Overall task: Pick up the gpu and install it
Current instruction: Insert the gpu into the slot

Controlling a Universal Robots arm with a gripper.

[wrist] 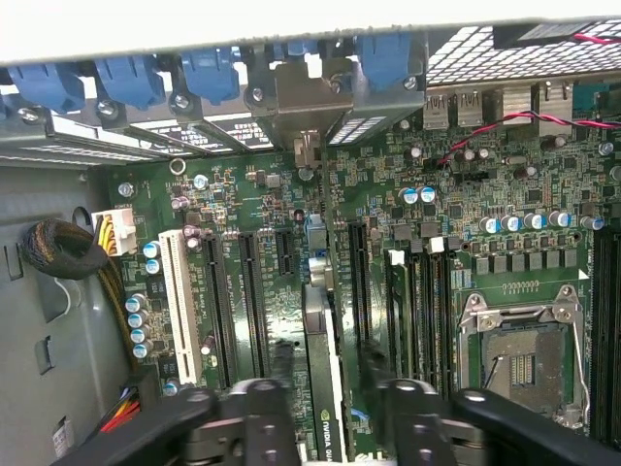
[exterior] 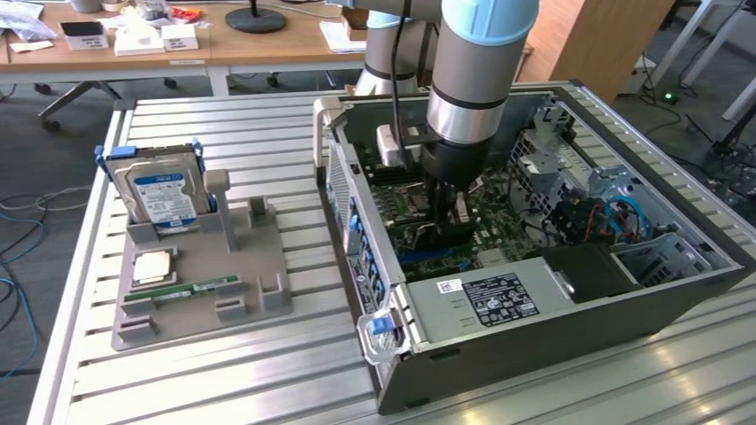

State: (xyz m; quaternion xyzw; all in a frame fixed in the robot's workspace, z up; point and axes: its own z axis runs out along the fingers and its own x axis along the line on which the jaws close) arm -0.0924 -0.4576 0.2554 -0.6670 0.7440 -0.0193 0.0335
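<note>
gripper (wrist: 327, 354) astride gpu (wrist: 321, 320) top edge | narrow gaps both sides

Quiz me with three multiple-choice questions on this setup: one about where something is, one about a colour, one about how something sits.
1. Where is the graphics card?
A. lying in the gray holder
B. on edge over the green circuit board inside the computer case
C. leaning against the hard drive

2. What colour is the label on the hard drive?
A. red
B. yellow
C. blue

3. How does the hard drive sit in the gray holder?
A. upright
B. lying flat
C. tipped over on its side

Answers:
1. B: the wrist view shows the card edge-on above the board's slots.
2. C: the sticker on its face is blue and white.
3. A: it stands on its short end at the holder's back.
</note>
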